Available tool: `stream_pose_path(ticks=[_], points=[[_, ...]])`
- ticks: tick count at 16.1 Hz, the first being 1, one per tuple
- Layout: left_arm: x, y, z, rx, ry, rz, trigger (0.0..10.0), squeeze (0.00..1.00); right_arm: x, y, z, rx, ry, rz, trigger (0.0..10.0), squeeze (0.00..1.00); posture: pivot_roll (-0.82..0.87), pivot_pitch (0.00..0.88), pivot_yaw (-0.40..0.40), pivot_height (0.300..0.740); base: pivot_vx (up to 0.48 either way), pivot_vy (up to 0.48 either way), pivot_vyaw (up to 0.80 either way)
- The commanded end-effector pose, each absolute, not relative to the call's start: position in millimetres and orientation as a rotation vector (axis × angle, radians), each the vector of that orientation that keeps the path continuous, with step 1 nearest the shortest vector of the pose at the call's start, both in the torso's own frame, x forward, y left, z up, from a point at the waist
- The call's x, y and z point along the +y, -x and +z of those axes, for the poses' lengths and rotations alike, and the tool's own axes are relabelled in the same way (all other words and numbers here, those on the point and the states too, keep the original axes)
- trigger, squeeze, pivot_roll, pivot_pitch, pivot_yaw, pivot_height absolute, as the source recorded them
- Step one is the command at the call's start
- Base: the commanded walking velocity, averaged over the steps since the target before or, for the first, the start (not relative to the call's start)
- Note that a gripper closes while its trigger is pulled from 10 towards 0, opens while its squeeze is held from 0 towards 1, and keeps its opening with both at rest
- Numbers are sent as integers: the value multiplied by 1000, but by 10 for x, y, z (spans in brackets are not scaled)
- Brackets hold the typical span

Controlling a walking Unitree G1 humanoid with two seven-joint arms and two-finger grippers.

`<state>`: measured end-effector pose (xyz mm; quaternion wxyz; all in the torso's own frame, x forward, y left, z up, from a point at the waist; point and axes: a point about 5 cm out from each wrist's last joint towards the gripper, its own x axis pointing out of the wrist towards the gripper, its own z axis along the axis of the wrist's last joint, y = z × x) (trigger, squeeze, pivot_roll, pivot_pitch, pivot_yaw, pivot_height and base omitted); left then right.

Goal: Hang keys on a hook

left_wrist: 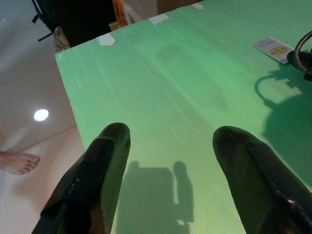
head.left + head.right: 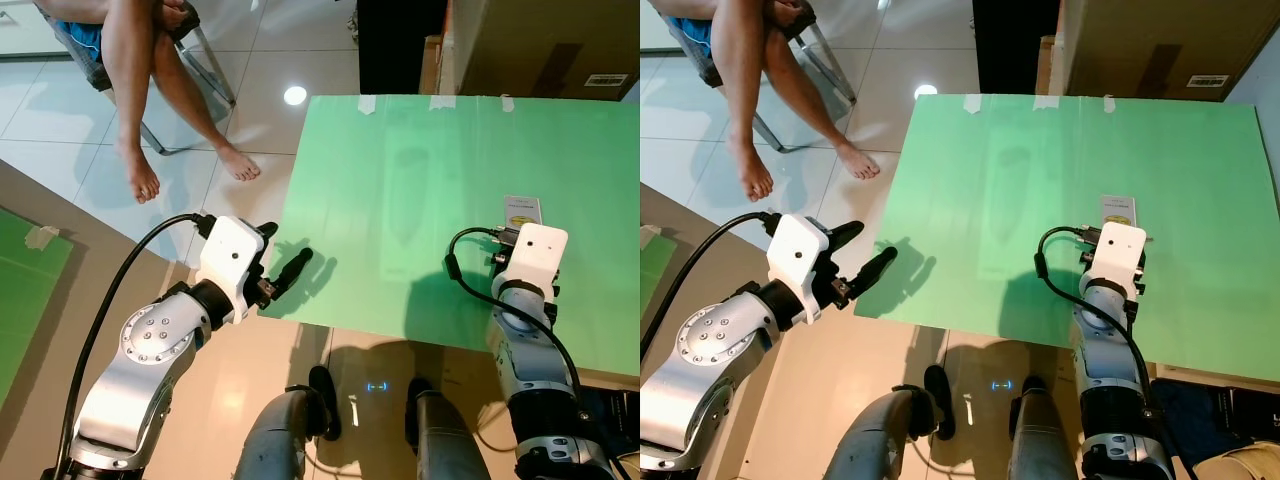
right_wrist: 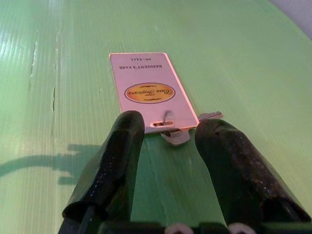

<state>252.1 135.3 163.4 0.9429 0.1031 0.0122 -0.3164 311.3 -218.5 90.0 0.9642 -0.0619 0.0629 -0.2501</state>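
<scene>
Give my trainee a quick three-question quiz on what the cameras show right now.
1. True or false: the right claw has already lifted the pass card off the green table.
2. Where is the left claw? A) over the table's near left edge B) on the card C) beside the person's foot
3. Fill in: a metal ___ pokes out beside the card.

Key: 1 false; 2 A; 3 key.
</scene>
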Motion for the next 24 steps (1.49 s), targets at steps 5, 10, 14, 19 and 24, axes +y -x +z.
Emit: stream_pose_path(ticks=[5,10,14,19,24], points=[[1390,-2475,1646,40,-223,-648,10000,0,-2172,-3103,795,167,136,-498,10000,0,-6,371,200,740,0,0,0],[1394,-2471,1649,45,-223,-644,10000,0,-2222,-3099,758,183,140,-505,7922,0,-4,377,203,740,0,0,0],[1391,-2473,1649,46,-222,-642,10000,0,-2238,-3102,766,174,142,-505,0,0,-3,379,205,740,0,0,0],[1386,-2485,1651,45,-224,-640,10000,0,-2227,-3095,783,156,143,-505,0,0,-9,381,205,740,0,0,0],[1375,-2494,1646,46,-223,-641,10000,0,-2186,-3074,854,111,154,-488,0,0,-13,382,206,740,0,0,0]])
